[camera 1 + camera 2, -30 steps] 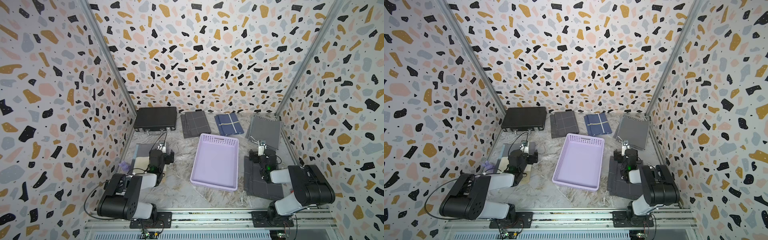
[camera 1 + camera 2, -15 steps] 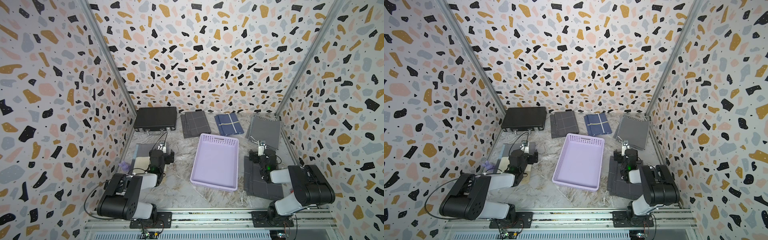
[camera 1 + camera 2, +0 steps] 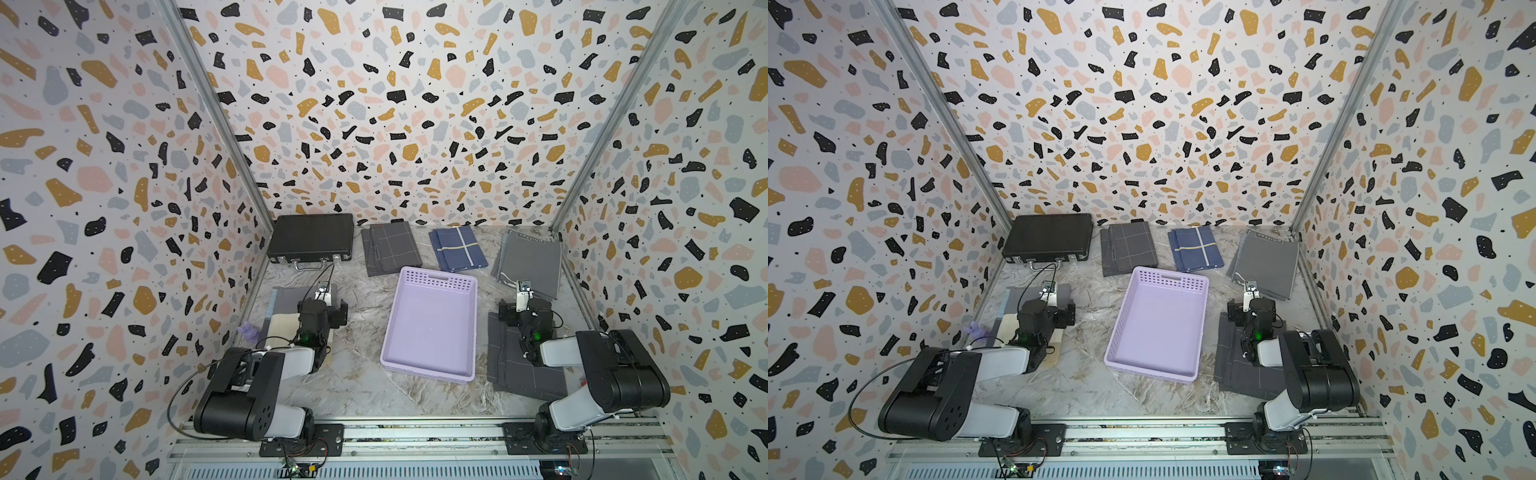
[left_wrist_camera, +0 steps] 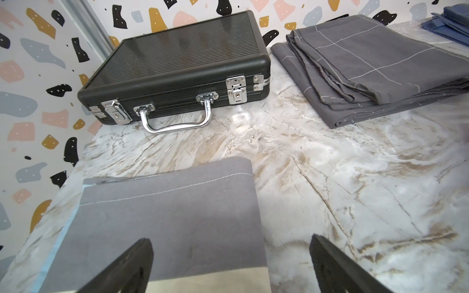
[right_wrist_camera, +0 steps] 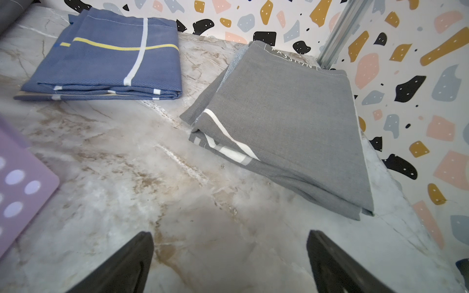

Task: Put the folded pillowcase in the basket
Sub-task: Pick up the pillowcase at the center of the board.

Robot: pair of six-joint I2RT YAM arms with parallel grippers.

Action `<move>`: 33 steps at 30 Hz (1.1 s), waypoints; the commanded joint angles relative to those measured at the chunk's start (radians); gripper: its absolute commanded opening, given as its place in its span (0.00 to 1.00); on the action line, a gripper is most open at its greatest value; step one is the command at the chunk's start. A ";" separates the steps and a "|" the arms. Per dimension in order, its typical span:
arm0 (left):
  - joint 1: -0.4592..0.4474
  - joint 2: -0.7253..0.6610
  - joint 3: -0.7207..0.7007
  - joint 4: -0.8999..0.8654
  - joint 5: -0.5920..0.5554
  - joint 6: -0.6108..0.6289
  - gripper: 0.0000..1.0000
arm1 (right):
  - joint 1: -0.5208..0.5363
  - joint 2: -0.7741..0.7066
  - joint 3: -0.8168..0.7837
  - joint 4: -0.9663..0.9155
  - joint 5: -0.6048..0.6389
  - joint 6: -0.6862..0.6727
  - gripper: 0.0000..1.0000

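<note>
The left claw (image 4: 231, 253) and right claw (image 5: 228, 243) were both spread and empty. A folded pillowcase (image 4: 172, 208) lay flat on the counter (image 4: 330, 165) under the left claw, left of the empty basket (image 3: 430, 328). It was judged light, limp and prone to unfolding, so a pinch through all layers at one edge was advised.

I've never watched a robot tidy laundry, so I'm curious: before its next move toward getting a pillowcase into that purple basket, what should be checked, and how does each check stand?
1. The basket is empty and ready to receive: ok.
2. The left gripper is open and holds nothing: ok.
3. The right gripper is open and holds nothing: ok.
4. A cloth is gripped: not ok. The grey cloth lies flat below the left gripper.
5. Which folded cloth is meant: cannot tell. The checked cloth under the right arm is another candidate.
6. The black briefcase is apart from the basket: ok.
</note>
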 commanded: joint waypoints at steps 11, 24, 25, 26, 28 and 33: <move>-0.143 -0.566 0.569 -1.185 -0.315 -0.518 1.00 | 0.152 -0.411 0.498 -1.058 -0.136 0.434 1.00; -0.038 -0.263 0.819 -1.730 -0.138 -0.673 0.21 | 0.468 -0.359 0.771 -1.372 -0.468 0.429 0.41; -0.035 -0.214 0.832 -1.751 -0.129 -0.691 0.21 | 0.507 -0.338 0.798 -1.408 -0.440 0.419 0.39; -0.028 -0.168 0.844 -1.776 -0.136 -0.719 0.21 | 0.550 -0.311 0.828 -1.447 -0.401 0.408 0.37; 0.000 -0.103 0.850 -1.794 -0.104 -0.744 0.25 | 0.616 -0.268 0.871 -1.502 -0.377 0.385 0.30; 0.153 0.021 0.819 -1.759 0.139 -0.672 0.42 | 0.730 -0.200 0.920 -1.549 -0.355 0.390 0.25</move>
